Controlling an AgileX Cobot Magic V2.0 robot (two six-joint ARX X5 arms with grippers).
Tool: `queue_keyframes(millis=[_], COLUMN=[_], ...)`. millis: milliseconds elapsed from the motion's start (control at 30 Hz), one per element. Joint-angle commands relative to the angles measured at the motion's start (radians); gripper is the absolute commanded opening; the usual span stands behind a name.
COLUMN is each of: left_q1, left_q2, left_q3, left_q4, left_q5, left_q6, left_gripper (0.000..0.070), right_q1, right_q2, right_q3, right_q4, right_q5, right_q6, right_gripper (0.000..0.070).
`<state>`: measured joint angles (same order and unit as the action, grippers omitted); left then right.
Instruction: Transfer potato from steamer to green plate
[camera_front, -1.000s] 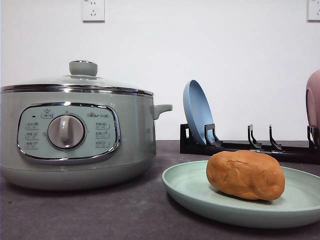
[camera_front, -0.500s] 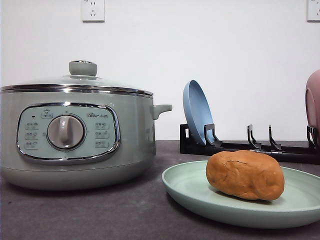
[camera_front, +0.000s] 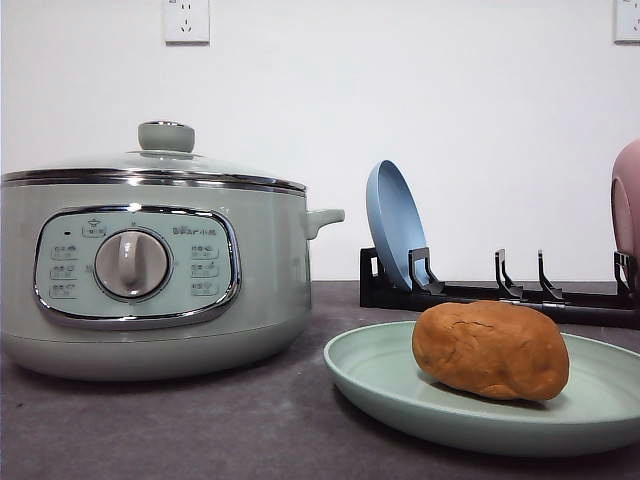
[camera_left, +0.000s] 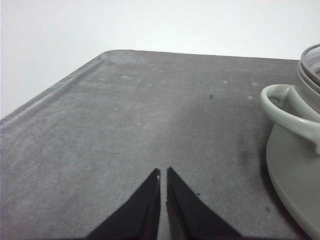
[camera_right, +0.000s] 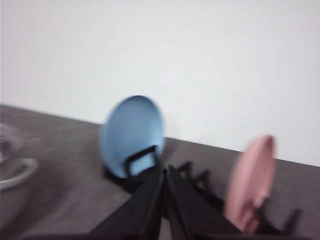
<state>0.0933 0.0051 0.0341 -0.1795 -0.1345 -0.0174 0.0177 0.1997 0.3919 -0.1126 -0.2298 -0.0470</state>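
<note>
The orange-brown potato (camera_front: 491, 350) lies on the pale green plate (camera_front: 380, 375) at the front right of the table. To the left stands the sage-green steamer (camera_front: 150, 270) with its glass lid on. My left gripper (camera_left: 163, 173) is shut with nothing in it, low over bare grey table, beside the steamer's side handle (camera_left: 285, 107). My right gripper (camera_right: 164, 170) is shut and empty too, held above the table and facing the plate rack.
A black rack (camera_front: 500, 295) at the back right holds a blue plate (camera_front: 395, 225) upright and a pink plate (camera_front: 627, 205) at the right edge; both plates (camera_right: 132, 132) (camera_right: 252, 177) appear blurred in the right wrist view. A white wall runs behind.
</note>
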Motion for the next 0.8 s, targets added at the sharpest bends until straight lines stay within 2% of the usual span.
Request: queue_keyframes(millis=[0, 167, 567, 767], left_q1=[-0.001, -0.001, -0.001, -0.001], left_q2=[-0.002, -0.002, -0.002, -0.002], left_q3=[-0.019, -0.019, -0.019, -0.018], left_q4=[-0.009, -0.010, -0.010, -0.010], left_q5=[-0.003, -0.003, -0.003, -0.003], left_q6=[-0.002, -0.002, -0.002, -0.002], left_gripper=[0.0015, 0.0015, 0.0015, 0.0015], right_q1=[-0.002, -0.001, -0.002, -0.002], right_q2=[-0.025, -0.092, -0.171, -0.196], right_q3=[-0.057, -0.189, -0.370, -0.381], right_q4=[0.057, 0.121, 0.119, 0.018], right_q5=[0.055, 0.131, 0.133, 0.134], right_q6=[0.024, 0.043, 0.088, 0.095], right_gripper=[0.0000, 0.0000, 0.0000, 0.0000])
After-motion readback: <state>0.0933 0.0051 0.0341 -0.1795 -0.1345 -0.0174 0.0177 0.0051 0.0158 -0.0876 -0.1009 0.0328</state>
